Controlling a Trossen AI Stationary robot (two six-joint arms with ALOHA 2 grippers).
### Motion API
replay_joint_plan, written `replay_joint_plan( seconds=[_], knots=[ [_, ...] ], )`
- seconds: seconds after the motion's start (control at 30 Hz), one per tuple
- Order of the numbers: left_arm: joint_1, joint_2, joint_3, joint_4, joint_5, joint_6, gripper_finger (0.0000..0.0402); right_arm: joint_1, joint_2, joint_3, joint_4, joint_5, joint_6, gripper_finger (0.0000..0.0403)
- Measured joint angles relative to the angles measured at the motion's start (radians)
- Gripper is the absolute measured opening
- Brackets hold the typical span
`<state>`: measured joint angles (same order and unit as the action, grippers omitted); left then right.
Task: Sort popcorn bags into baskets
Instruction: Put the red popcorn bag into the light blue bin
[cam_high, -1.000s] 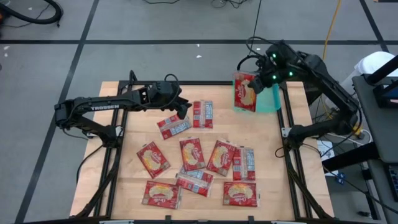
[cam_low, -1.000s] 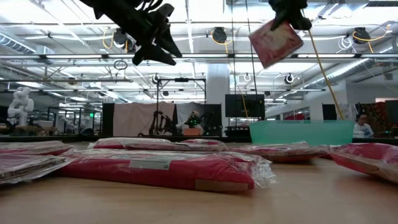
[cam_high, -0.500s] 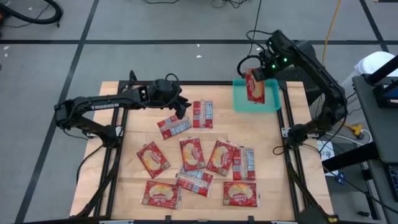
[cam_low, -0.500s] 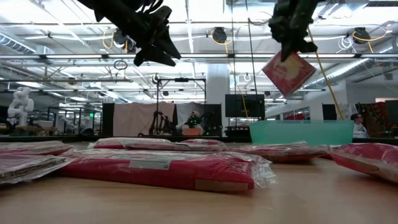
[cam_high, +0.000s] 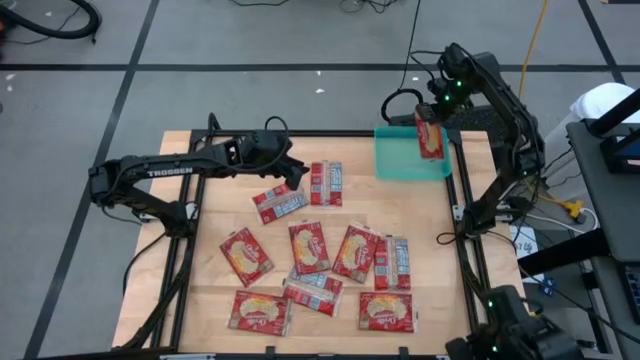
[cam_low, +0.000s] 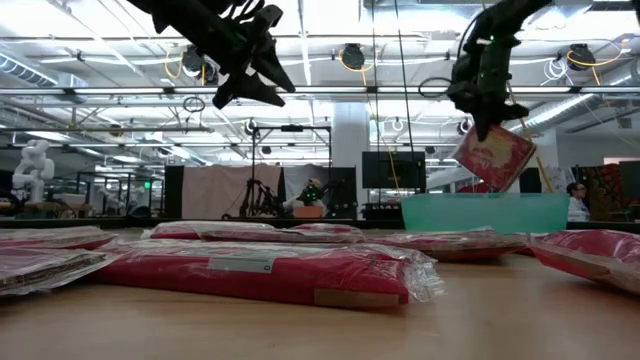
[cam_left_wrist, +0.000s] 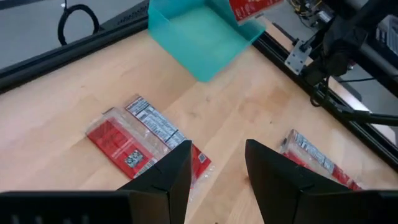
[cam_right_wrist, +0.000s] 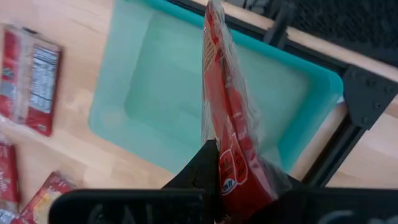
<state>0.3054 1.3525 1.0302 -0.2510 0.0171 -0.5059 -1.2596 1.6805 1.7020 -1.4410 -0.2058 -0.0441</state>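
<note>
Since the earlier frame, my right gripper (cam_high: 432, 112), pinching a popcorn bag (cam_high: 431, 139), has lowered over the teal basket (cam_high: 392, 160). Left gripper (cam_high: 296, 176) hovers spread above the desk (cam_high: 430, 230).

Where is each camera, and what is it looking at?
High view: above, looking straight down at the table, both arms showing.
Low view: at tabletop height, looking across; both grippers hang above.
Left wrist view: on the left arm, looking past the open left gripper at packets.
Right wrist view: on the right arm; the right gripper holds a popcorn bag over the teal basket.
All four views show the basket.
</note>
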Motion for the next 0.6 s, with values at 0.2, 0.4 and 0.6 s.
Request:
replay_joint_plan(
  seconds=[0.2,0.4,0.6],
  knots=[
    [-0.031,0.000,0.000,0.001,-0.045,0.001,0.0152,-0.029,0.054,-0.022,0.015,0.000,-0.002,0.0017],
    [-0.031,0.000,0.000,0.001,-0.052,0.019,0.0152,-0.030,0.077,-0.081,0.052,0.040,-0.013,0.0018],
    [-0.022,0.000,0.000,0.001,-0.054,0.067,0.0152,-0.028,0.076,-0.086,0.066,0.055,-0.004,0.0018]
  ],
)
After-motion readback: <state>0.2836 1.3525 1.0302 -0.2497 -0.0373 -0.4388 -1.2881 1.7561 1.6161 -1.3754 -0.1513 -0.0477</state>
